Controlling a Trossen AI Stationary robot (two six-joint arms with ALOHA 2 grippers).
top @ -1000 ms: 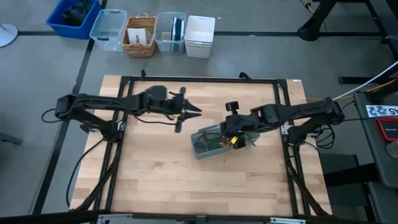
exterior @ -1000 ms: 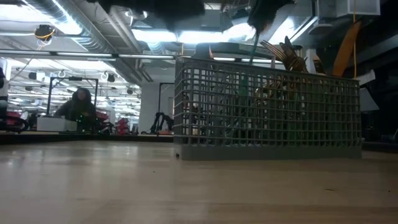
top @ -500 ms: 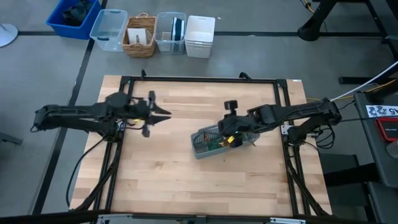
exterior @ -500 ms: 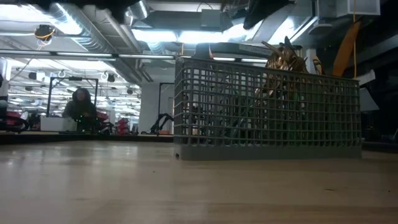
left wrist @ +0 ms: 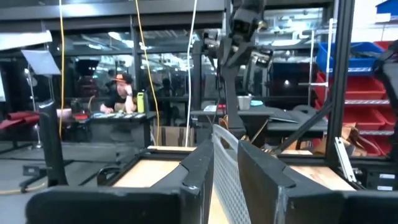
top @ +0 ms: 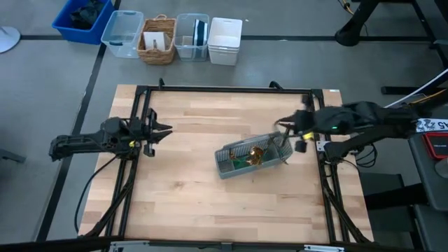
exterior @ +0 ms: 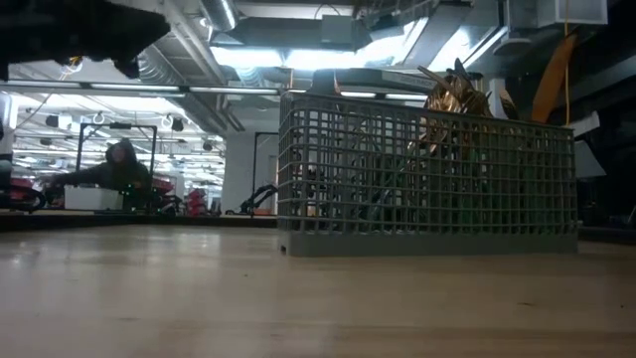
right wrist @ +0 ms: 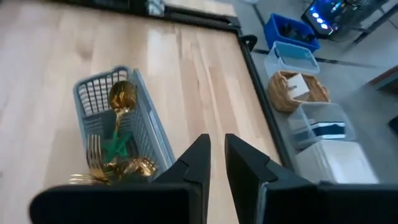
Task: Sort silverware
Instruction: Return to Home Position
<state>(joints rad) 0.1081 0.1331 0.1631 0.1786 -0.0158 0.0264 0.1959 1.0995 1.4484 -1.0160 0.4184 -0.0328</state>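
The grey slotted caddy stands on the table right of centre, also seen in the low view and the right wrist view. The silverware stands inside it, teal handles down and gold heads sticking up past the rim; a spoon shows there. My left gripper hangs at the table's left edge, slightly open and holding nothing. My right gripper hovers beyond the caddy's right end, slightly open and holding nothing.
A black frame rims the wooden table. Beyond the far edge stand a blue bin, clear tubs, a wicker basket and a white bin. A person sits in the room behind.
My left arm has drawn back from the table's middle to its left edge. My right gripper has risen from over the caddy and pulled away toward the right edge. The teal-handled piece that hung under it a second ago is no longer below it.
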